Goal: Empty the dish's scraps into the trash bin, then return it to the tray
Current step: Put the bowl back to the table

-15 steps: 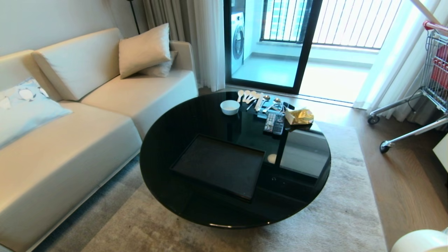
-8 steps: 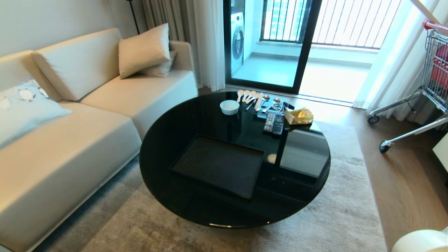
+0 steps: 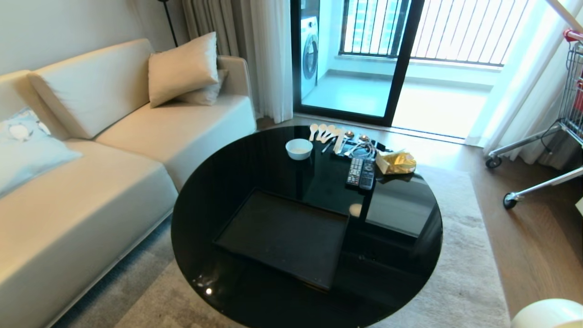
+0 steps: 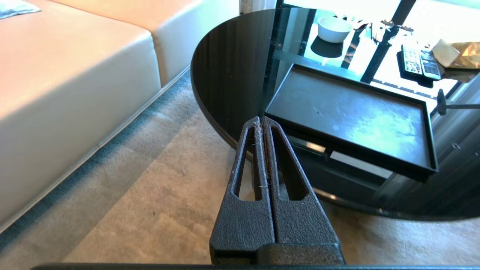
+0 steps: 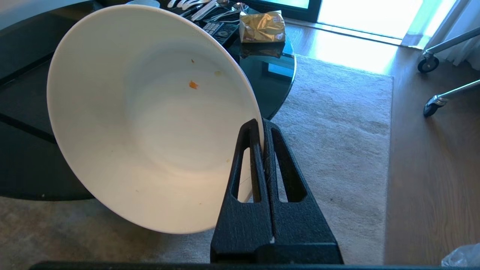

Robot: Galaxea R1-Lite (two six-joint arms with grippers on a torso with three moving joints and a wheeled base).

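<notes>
My right gripper is shut on the rim of the dish, a deep white bowl held tipped on its side above the carpet beside the table. Of the scraps, only an orange bit and a few specks cling inside it. In the head view the dish peeks in at the lower right corner. The black tray lies bare on the round black glass table. My left gripper is shut on nothing, over the carpet near the table's edge and the tray. The trash bin's steel body is out of view.
At the table's far side are a small white bowl, spoons, two remotes and a gold packet. A cream sofa runs along the left, a shopping cart stands at right. Clear plastic shows at one corner.
The whole head view has shifted: the table now sits lower and larger in the picture, so the camera has moved closer. Nothing on the table has moved.
</notes>
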